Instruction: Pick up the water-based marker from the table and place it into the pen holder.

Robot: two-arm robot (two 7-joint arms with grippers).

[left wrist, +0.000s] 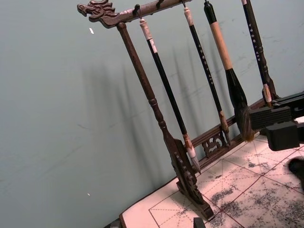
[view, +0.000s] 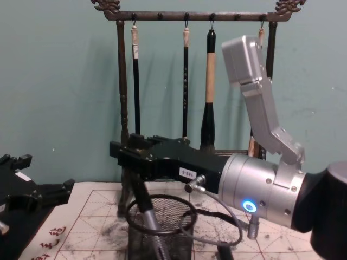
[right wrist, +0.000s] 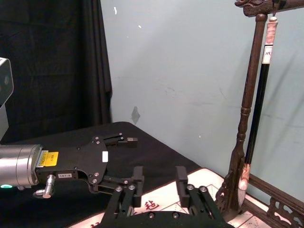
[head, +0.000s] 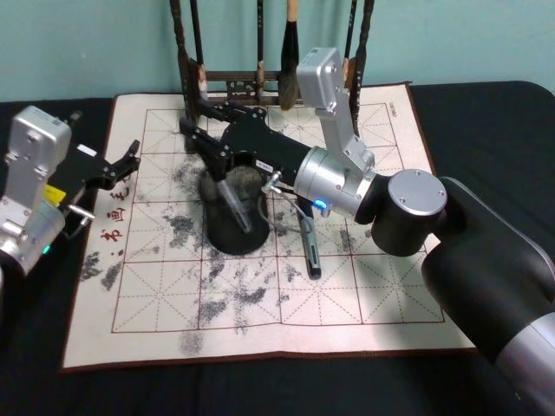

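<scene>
The black wire-mesh pen holder [head: 217,232] [view: 172,234] stands on the white gridded mat [head: 260,321] of the table. A grey water-based marker [head: 236,208] [view: 153,227] leans inside it, top end above the rim. My right gripper [head: 192,139] [right wrist: 159,178] [view: 116,150] hovers just above and beyond the holder, open, with nothing between its fingers. A dark pen [head: 309,247] lies on the mat to the right of the holder, under my right forearm. My left gripper [head: 124,163] [right wrist: 127,142] rests open at the mat's left edge, apart from all of this.
The tall wooden brush rack [head: 234,87] [left wrist: 156,114] [right wrist: 247,118] [view: 123,81], hung with several brushes, stands close behind the holder and my right gripper. The near half of the mat holds ink smudges.
</scene>
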